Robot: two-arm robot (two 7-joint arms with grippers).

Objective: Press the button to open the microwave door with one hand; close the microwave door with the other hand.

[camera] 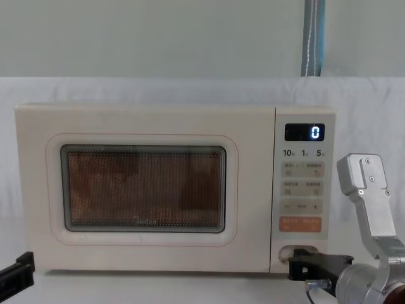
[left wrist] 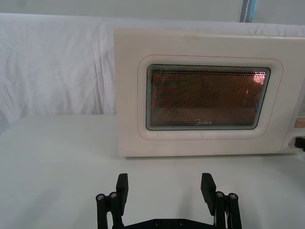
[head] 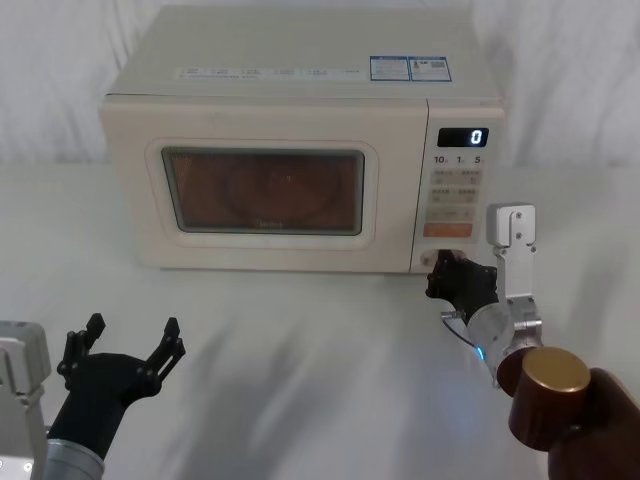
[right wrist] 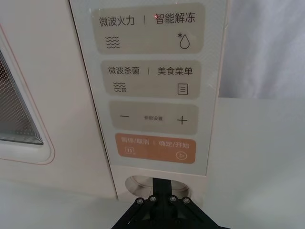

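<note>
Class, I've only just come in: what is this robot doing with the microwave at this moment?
The right gripper is up against the button at the bottom of the microwave's control panel, apparently pressing it. The door looks closed, its window glowing orange, and the display reads 0. The left gripper waits low in front of the door, fingers open, touching nothing.

Cream microwave (head: 290,140), amber-lit mesh window, orange key (right wrist: 155,148), black display (camera: 304,132) with seemingly bluish-white digit.
</note>
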